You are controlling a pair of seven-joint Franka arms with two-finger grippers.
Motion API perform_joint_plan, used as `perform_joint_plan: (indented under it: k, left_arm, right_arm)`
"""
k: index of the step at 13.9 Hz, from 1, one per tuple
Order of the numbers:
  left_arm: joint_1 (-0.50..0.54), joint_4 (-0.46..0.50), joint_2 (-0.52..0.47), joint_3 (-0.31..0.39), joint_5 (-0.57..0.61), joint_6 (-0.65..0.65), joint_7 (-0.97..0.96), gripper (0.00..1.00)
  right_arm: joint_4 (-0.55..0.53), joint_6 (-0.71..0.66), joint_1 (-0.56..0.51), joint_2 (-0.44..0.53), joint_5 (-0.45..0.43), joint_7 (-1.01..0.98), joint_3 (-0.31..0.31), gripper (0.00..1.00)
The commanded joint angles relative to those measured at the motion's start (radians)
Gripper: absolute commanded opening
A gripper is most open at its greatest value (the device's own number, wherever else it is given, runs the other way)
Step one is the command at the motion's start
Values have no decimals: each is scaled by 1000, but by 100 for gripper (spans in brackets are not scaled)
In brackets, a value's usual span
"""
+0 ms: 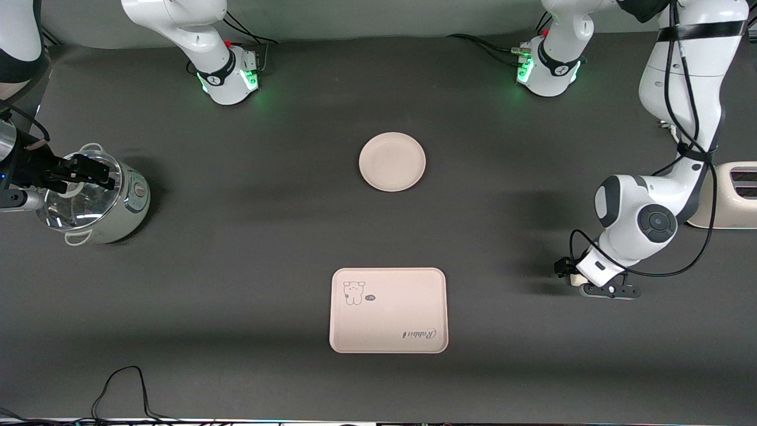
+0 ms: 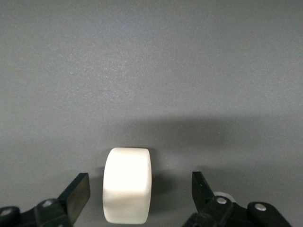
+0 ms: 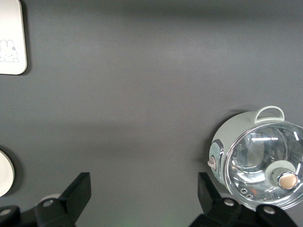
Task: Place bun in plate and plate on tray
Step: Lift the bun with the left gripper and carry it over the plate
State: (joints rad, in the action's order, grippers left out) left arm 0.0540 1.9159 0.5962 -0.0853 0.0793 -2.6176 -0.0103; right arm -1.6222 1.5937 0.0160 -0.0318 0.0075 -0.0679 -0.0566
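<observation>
Our left gripper (image 2: 137,198) is down at the table with its fingers spread, the bun (image 2: 127,185) lying between them on its side, untouched by either. The plate (image 1: 392,161) and tray (image 1: 388,310) sit mid-table. Our right gripper (image 3: 142,198) waits open over the rice cooker (image 1: 94,198).

The small white bun (image 2: 127,184) lies on its side on the table, at 3 o'clock from the tray (image 1: 388,310). The round, empty plate (image 1: 392,161) sits at 12 o'clock from the pink tray.
</observation>
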Motion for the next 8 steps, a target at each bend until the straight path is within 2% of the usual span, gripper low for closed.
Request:
perform_joint_plan:
  k: [1,2,4,5,8]
  left_arm:
    - [-5,6,-1,6,20,-19,-28,48]
    - [-5,6,-3,6,20,-19,-27,31]
    - [-2,6,-3,6,20,-18,-23,9]
    - [-2,6,-3,6,20,-18,-22,4]
    - [0,5,-25,6,20,1,-22,6]
  right_arm:
    - [-7,3,10,13,-20,-16,-8,100]
    - [-7,3,10,12,-20,-16,-8,100]
    - [-5,3,10,13,-20,-16,-8,100]
    - [-7,2,10,13,-20,-16,-8,100]
    - [-7,2,10,15,-20,-16,-8,100]
